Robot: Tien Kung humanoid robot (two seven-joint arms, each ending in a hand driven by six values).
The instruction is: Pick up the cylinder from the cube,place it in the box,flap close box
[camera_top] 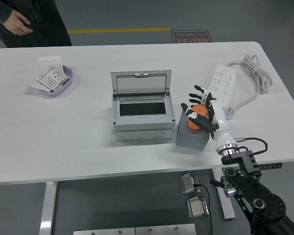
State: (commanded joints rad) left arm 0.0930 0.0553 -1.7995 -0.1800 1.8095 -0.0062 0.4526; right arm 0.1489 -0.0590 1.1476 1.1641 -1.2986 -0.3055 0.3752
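The scene is lit brightly and evenly from overhead. Only soft, short shadows are cast on the table (78, 127), toward 6 o'clock. Focus is kept sharp throughout; slight bowing is seen at the edges.
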